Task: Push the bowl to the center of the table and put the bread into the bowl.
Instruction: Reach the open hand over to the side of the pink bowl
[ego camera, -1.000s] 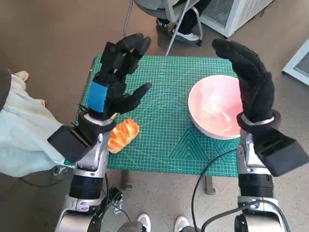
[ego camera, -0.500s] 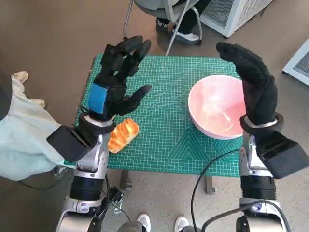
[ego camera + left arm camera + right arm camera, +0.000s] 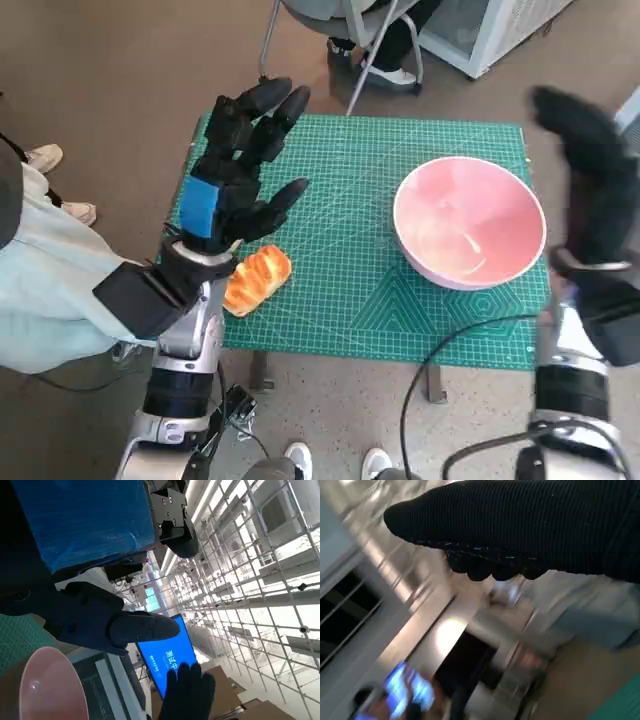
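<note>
The pink bowl (image 3: 469,220) sits empty on the right side of the green cutting mat (image 3: 345,290), near the right edge. A golden bread roll (image 3: 255,279) lies at the mat's front left. My left hand (image 3: 238,165) is raised above the mat's left part, fingers spread, holding nothing, just behind the bread. My gloved right hand (image 3: 592,175) is lifted beyond the table's right edge, to the right of the bowl, blurred and empty. The left wrist view shows the bowl's rim (image 3: 47,686) and the right glove (image 3: 189,694) beyond it.
A chair and a person's feet (image 3: 385,62) are behind the table. A person in pale clothing (image 3: 45,290) sits at the left. A white unit (image 3: 490,30) stands at the back right. A black cable (image 3: 440,350) hangs over the table's front edge.
My right hand has swung rightward, from over the bowl's right rim to past the table's edge. The left hand has barely moved. Bowl and bread stay put.
</note>
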